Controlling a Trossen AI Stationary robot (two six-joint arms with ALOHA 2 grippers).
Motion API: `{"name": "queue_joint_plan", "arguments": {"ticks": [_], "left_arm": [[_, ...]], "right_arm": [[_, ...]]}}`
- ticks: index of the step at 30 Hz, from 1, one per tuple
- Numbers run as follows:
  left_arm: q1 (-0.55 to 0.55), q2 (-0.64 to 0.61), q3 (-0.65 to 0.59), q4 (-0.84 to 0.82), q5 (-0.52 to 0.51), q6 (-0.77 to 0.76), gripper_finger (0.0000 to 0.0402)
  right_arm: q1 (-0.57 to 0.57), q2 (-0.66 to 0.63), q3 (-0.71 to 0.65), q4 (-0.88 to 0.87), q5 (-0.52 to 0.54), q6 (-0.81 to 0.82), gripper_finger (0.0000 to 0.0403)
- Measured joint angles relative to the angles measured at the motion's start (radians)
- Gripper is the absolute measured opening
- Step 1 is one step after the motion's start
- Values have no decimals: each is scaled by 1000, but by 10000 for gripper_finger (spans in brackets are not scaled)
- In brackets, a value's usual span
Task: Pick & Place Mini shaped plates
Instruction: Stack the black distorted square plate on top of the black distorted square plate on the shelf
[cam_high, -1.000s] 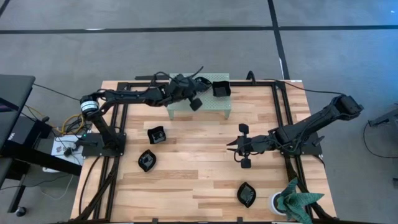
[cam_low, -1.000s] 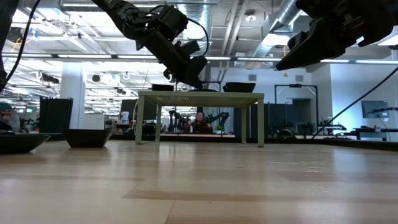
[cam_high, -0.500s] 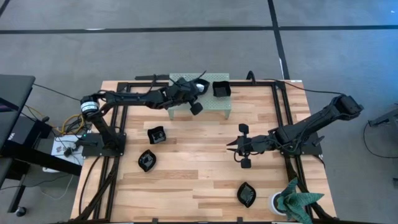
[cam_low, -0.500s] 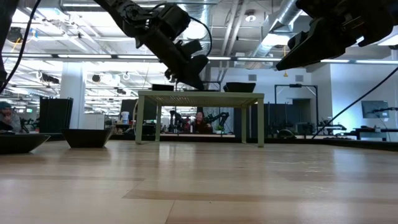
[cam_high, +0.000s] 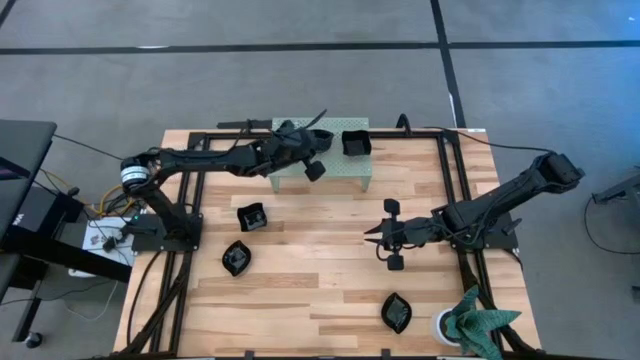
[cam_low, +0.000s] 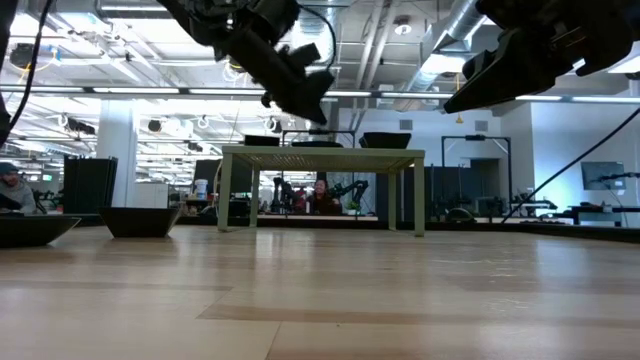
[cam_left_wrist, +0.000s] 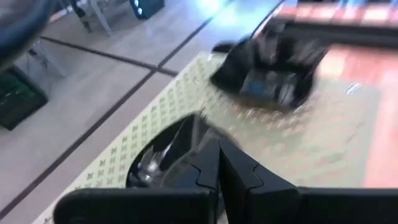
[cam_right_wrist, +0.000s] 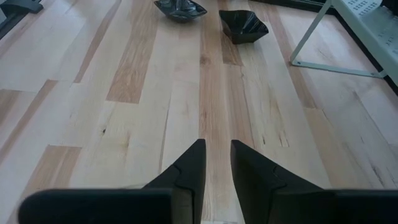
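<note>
Placement step: left tool (cam_high: 312, 166) over stand (cam_high: 350, 172), fingers together beside dish (cam_left_wrist: 163, 163), apparently empty; next, fetch tabletop (cam_high: 320, 250) dish (cam_high: 252, 216); right tool (cam_high: 391, 240) idle, nearly closed.

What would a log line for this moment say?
left gripper: above stand, near plate | right gripper: waiting mid-table | table plates: three

We see left gripper (cam_high: 313, 158) over green stand (cam_high: 345, 170), two plates (cam_high: 356, 142) on it; right gripper (cam_high: 388, 233) mid-table; three plates (cam_high: 252, 216) on wood.
</note>
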Motion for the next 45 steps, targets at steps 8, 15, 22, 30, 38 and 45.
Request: {"name": "queue_joint_plan", "arguments": {"ticks": [8, 15, 22, 30, 38, 45], "left_arm": [[-216, -165, 1, -109, 84, 8, 10], [-504, -234, 1, -472, -113, -208, 53], [-680, -151, 0, -841, -162, -530, 117], [-702, -33, 0, -992, -69, -624, 186], [-624, -50, -100, -1107, 41, -741, 223], [-572, -57, -256, -1087, -5, -739, 208]], "right_arm": [[0, 0, 0, -1, 0, -3, 69], [1, 0, 0, -1, 0, 1, 69], [2, 0, 0, 0, 0, 29, 69], [2, 0, 0, 0, 0, 66, 69], [14, 0, 0, -1, -1, 80, 69], [45, 0, 0, 0, -1, 79, 69]]}}
